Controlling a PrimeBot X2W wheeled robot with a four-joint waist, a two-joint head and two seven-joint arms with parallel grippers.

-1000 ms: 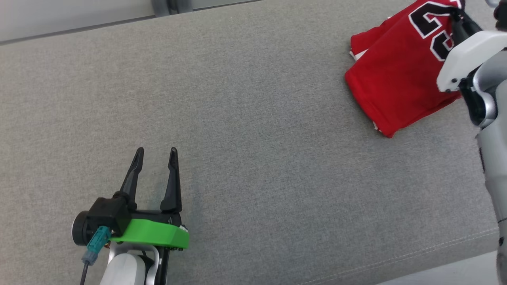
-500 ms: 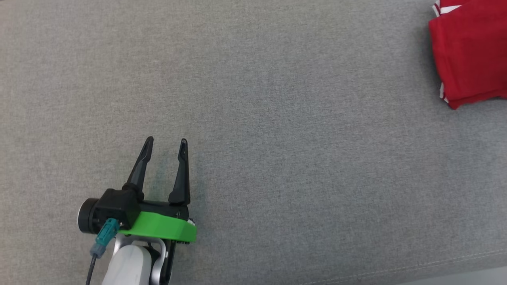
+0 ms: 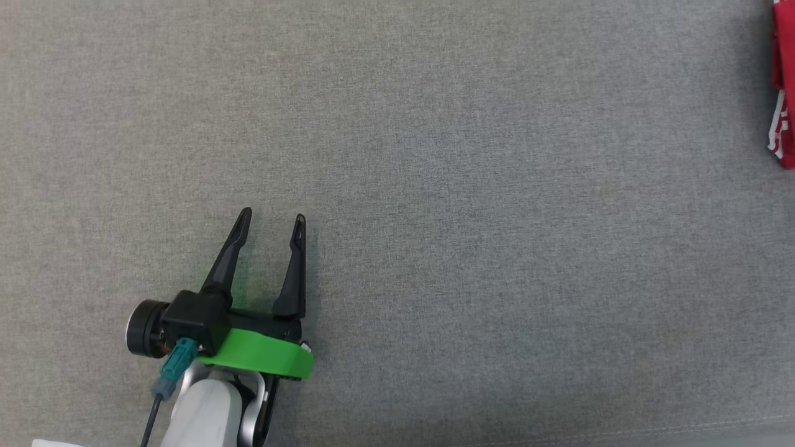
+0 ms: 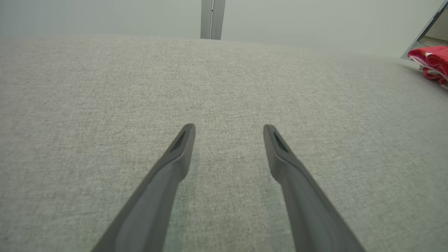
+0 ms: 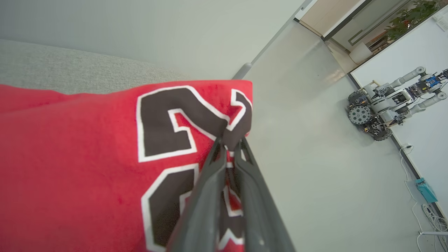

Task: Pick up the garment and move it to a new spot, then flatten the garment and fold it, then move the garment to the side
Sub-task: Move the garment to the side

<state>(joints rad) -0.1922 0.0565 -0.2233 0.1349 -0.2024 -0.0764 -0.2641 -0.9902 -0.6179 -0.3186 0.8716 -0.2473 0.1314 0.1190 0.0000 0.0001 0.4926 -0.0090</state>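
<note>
The garment (image 5: 87, 157) is a folded red jersey with black, white-edged numbers. My right gripper (image 5: 231, 143) is shut on its edge, pinching the cloth at a black number. In the head view just a red sliver of the garment (image 3: 784, 93) shows at the right edge. From the left wrist view the garment (image 4: 430, 64) lies far off at the upper right. My left gripper (image 3: 273, 218) hovers open over the grey surface at lower left, nothing between its fingers, as its own camera confirms for the left gripper (image 4: 229, 127).
The grey fabric surface (image 3: 466, 217) spreads wide between my left gripper and the garment. Past its edge in the right wrist view lies a pale floor (image 5: 315, 157), where another wheeled robot (image 5: 385, 105) stands by a white wall.
The head camera has swung left, so the garment has slid to the picture's right edge and my right arm has left the head view. My left gripper stays open.
</note>
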